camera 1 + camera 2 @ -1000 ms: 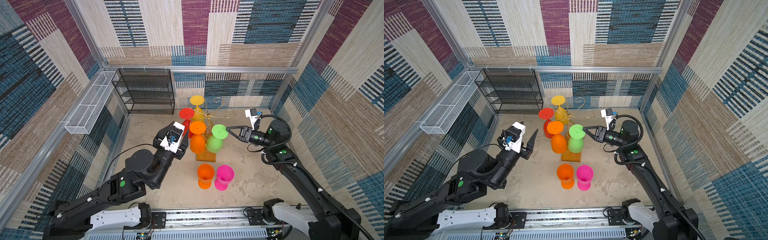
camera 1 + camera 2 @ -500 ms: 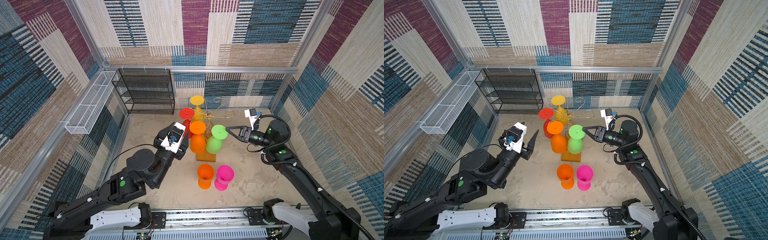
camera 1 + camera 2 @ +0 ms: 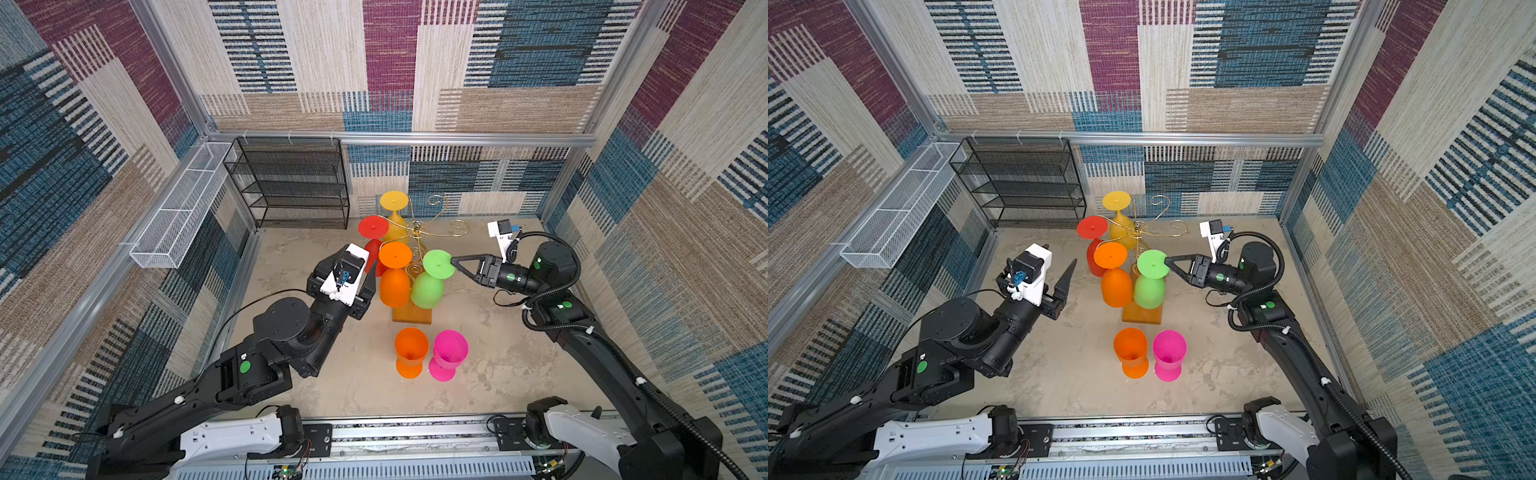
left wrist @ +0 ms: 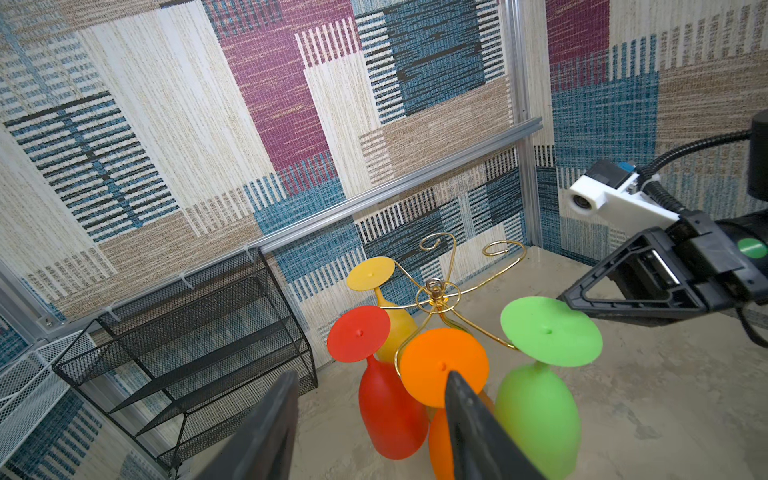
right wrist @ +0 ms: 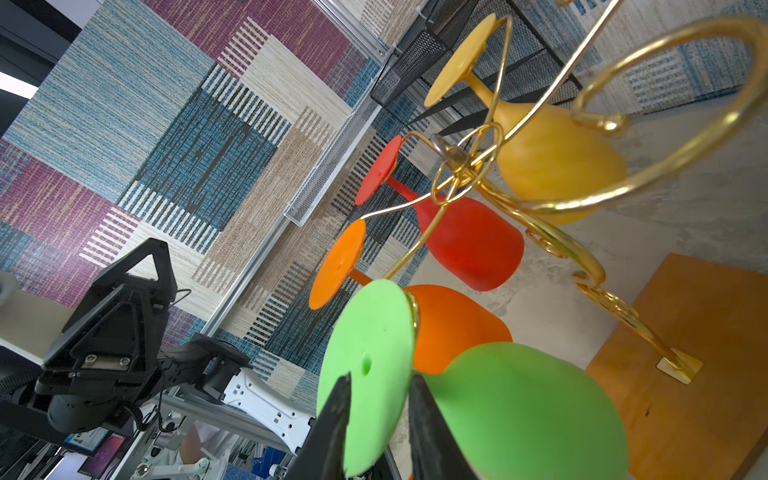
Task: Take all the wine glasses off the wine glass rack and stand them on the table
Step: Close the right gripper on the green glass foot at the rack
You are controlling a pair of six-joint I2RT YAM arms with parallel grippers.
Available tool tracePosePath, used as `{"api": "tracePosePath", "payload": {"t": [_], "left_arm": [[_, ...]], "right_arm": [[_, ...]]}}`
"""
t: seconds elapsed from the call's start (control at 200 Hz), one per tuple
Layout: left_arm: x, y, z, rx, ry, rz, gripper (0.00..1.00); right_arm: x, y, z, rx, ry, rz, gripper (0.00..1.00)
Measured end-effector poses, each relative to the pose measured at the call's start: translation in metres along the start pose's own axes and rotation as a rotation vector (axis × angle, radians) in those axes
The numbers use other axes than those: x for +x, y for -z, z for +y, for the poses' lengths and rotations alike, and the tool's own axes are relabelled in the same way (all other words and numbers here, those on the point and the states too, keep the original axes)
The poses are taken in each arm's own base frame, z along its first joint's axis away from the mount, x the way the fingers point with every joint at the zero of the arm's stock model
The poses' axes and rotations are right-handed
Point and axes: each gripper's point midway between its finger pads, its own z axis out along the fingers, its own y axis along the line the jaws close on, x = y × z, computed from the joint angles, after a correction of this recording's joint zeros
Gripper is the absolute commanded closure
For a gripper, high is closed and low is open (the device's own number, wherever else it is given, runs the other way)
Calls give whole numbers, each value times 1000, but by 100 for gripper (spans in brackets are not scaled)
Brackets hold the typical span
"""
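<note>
Jaws: right gripper (image 5: 380, 376) is straddling the foot rim of the green wine glass (image 5: 532, 411), pinch unclear; left gripper (image 4: 370, 378) is hanging spread. Likely light, stiff, slick; stem is looking safer.

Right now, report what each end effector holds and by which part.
Left end effector: open, nothing held. Right end effector: jaws straddle the foot rim of the green wine glass; firm grip cannot be told.
</note>
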Motion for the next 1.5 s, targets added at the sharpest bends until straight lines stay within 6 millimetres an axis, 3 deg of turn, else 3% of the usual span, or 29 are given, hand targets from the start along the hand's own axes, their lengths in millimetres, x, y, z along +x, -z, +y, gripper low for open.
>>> {"api": "tracePosePath", "payload": {"t": [0.396, 0.786, 1.072, 1.497], "left_arm": [[4, -1, 0, -4, -6, 10, 42], [5, 0, 1, -2, -2, 9, 42], [7, 1, 2, 6, -1, 8, 43], [11, 5, 6, 5, 21, 11, 43]], "right_arm": [[3, -1, 5, -13, 5, 9, 74], [7, -6, 1, -12, -23, 25, 83], [6, -6, 6, -29, -27, 24, 100], [4, -5, 18, -76, -61, 28, 100]]}}
